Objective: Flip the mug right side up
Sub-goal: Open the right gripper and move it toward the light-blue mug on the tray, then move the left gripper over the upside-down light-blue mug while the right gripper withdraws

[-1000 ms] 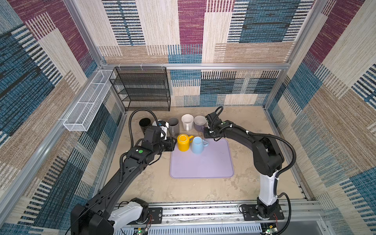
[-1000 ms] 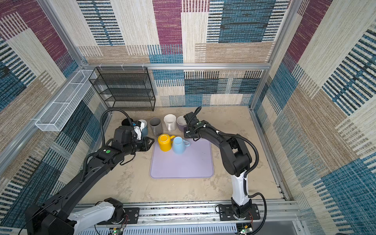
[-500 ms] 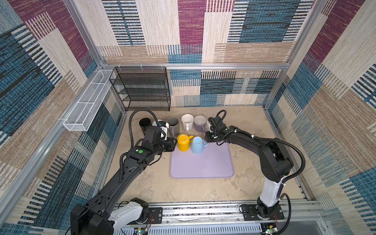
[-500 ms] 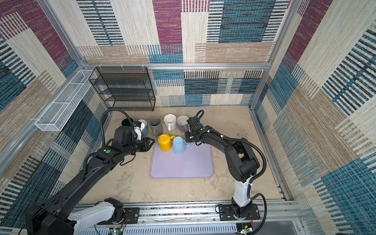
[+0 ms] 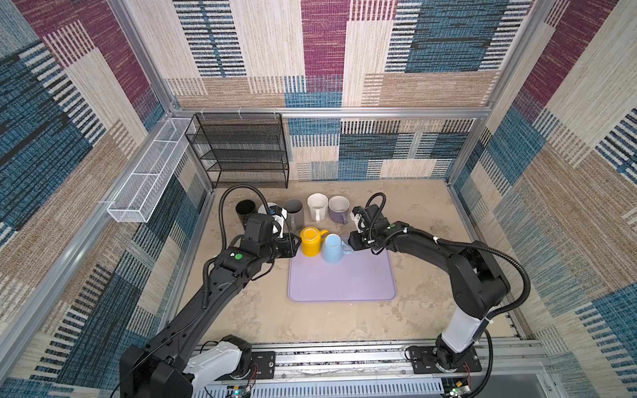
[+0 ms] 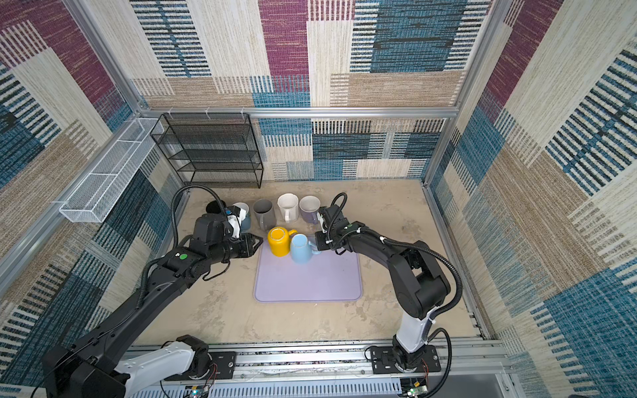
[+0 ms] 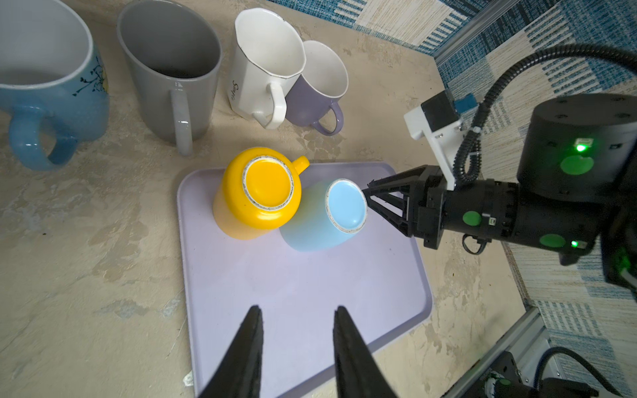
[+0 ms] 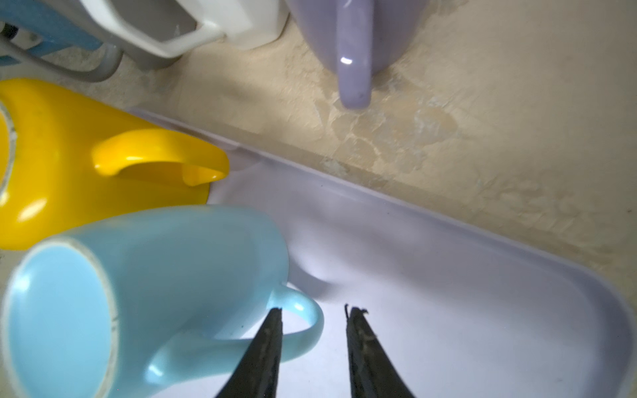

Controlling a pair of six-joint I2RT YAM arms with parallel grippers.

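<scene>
Right fingers, right wrist view: the two dark fingers [image 8: 265,351] of the right gripper [image 8: 313,308] stand narrowly apart with bare mat showing between the tips. One finger crosses the handle of the light blue mug [image 8: 155,275], and nothing is clamped.
Light blue mug, right wrist view: mouth down on the lilac mat [image 8: 448,293], just beside the yellow mug [image 8: 69,172], which is also mouth down.
Off the mat, right wrist view: the purple mug [image 8: 355,51] stands on the table [image 8: 482,120].
Left fingers, left wrist view: the left gripper [image 7: 298,312] has its fingers [image 7: 248,351] narrowly parted and empty, above the lilac mat [image 7: 303,293].
Mugs, left wrist view: the light blue mug [image 7: 324,213] and the yellow mug [image 7: 255,203] show their bases. The right gripper [image 7: 367,196] is at the light blue mug's side.
Upright row, left wrist view: the blue patterned mug [image 7: 51,86], grey mug [image 7: 169,69], white mug [image 7: 265,69] and purple mug [image 7: 320,86] stand behind the mat.
Both top views: the light blue mug [image 5: 332,251] [image 6: 300,248] sits at the mat's back edge, between the yellow mug [image 5: 310,241] and the right gripper [image 5: 351,244].
Left gripper, both top views: the left gripper [image 5: 296,244] [image 6: 259,243] is just beside the yellow mug and holds nothing.
</scene>
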